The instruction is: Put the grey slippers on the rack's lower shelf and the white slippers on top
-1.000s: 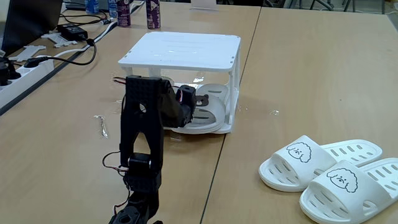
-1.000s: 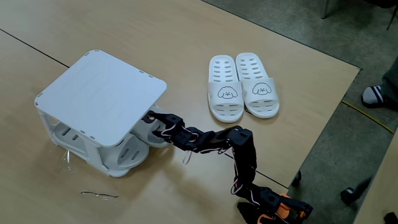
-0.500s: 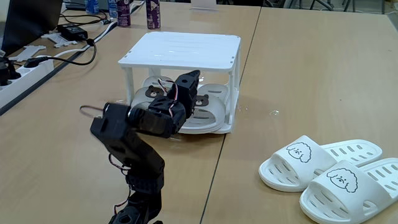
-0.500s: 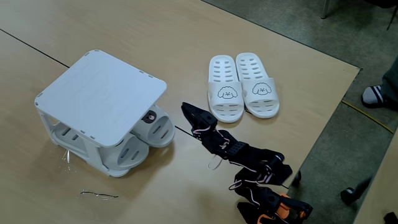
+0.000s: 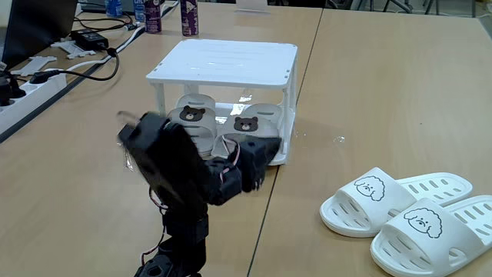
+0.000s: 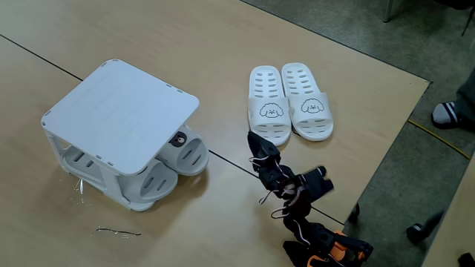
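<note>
Both fixed views show the grey slippers [image 5: 223, 127] on the rack's [image 6: 119, 111] lower shelf [image 5: 280, 158]. The gripper [image 6: 261, 143] hangs near the white slippers [image 6: 289, 104]; it is shut.

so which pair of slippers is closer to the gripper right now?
The white slippers with dog faces, lying on the bare table: the gripper sits just short of them. The grey slippers are away on the rack's lower shelf.
</note>
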Motion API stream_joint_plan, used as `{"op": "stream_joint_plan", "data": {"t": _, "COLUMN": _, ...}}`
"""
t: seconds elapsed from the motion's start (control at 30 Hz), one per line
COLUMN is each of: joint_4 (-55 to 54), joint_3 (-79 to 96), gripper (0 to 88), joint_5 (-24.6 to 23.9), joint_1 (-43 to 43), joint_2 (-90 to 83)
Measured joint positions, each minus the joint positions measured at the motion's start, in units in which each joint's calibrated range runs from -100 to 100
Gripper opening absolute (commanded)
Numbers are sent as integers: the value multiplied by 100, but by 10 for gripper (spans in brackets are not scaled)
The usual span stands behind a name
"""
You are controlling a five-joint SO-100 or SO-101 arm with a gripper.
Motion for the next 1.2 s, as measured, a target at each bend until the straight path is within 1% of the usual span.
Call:
{"op": "stream_joint_plan", "data": {"t": 0.07, "joint_4": -798, "joint_3": 18, "gripper": 7, "joint_5": 0, "joint_1": 225, "joint_2": 1056}}
{"op": "stream_joint_plan", "data": {"t": 0.13, "joint_4": -1219, "joint_3": 45, "gripper": 7, "joint_5": 0, "joint_1": 419, "joint_2": 1641}}
{"op": "stream_joint_plan", "data": {"t": 0.3, "joint_4": -1622, "joint_3": 9, "gripper": 7, "joint_5": 0, "joint_1": 974, "joint_2": 2524}}
{"op": "stream_joint_plan", "data": {"t": 0.4, "joint_4": -1665, "joint_3": -431, "gripper": 18, "joint_5": 0, "joint_1": 1273, "joint_2": 3010}}
{"op": "stream_joint_plan", "data": {"t": 0.5, "joint_4": -1665, "joint_3": -1204, "gripper": 139, "joint_5": 0, "joint_1": 1416, "joint_2": 3530}}
{"op": "stream_joint_plan", "data": {"t": 0.57, "joint_4": -1665, "joint_3": -1698, "gripper": 182, "joint_5": 0, "joint_1": 1423, "joint_2": 3810}}
{"op": "stream_joint_plan", "data": {"t": 1.03, "joint_4": -1665, "joint_3": -4205, "gripper": 189, "joint_5": 0, "joint_1": 1423, "joint_2": 5303}}
{"op": "stream_joint_plan", "data": {"t": 1.07, "joint_4": -1665, "joint_3": -4331, "gripper": 210, "joint_5": 0, "joint_1": 1423, "joint_2": 5386}}
{"op": "stream_joint_plan", "data": {"t": 1.1, "joint_4": -1665, "joint_3": -4447, "gripper": 260, "joint_5": 0, "joint_1": 1423, "joint_2": 5476}}
{"op": "stream_joint_plan", "data": {"t": 1.13, "joint_4": -1665, "joint_3": -4600, "gripper": 292, "joint_5": 0, "joint_1": 1423, "joint_2": 5559}}
{"op": "stream_joint_plan", "data": {"t": 1.2, "joint_4": -1665, "joint_3": -4816, "gripper": 315, "joint_5": 0, "joint_1": 1453, "joint_2": 5699}}
